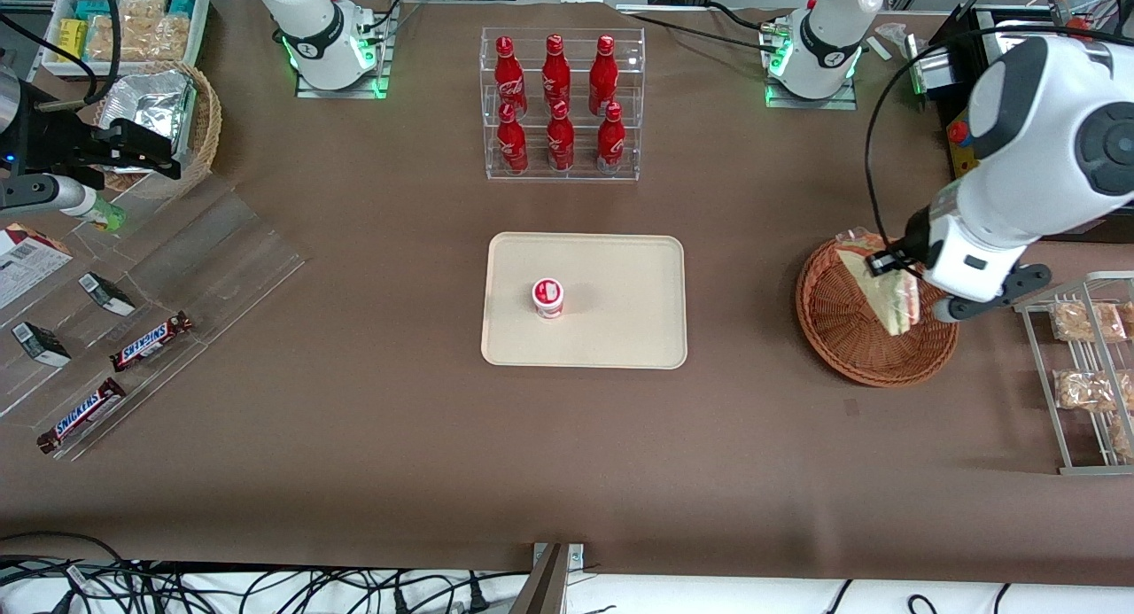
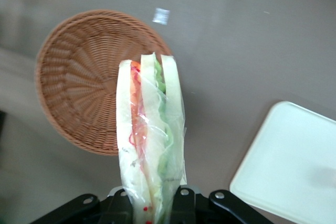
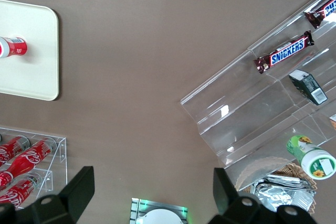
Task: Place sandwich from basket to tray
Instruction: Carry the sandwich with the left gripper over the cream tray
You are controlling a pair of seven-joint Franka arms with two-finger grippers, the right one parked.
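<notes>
Left arm held high over the table, gripper (image 1: 895, 282) closed on the wrapped sandwich (image 1: 889, 297), wedge hanging lifted above the wicker basket (image 1: 850, 348), cream tray (image 1: 620, 268) well apart mid-table, small red-and-white cup (image 1: 547, 298) standing on it

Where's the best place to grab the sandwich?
By its wide end, from above, as the gripper does now: fingers shut on the flat bread faces of the sandwich. That keeps the layers together while the thin point hangs down over the basket.
</notes>
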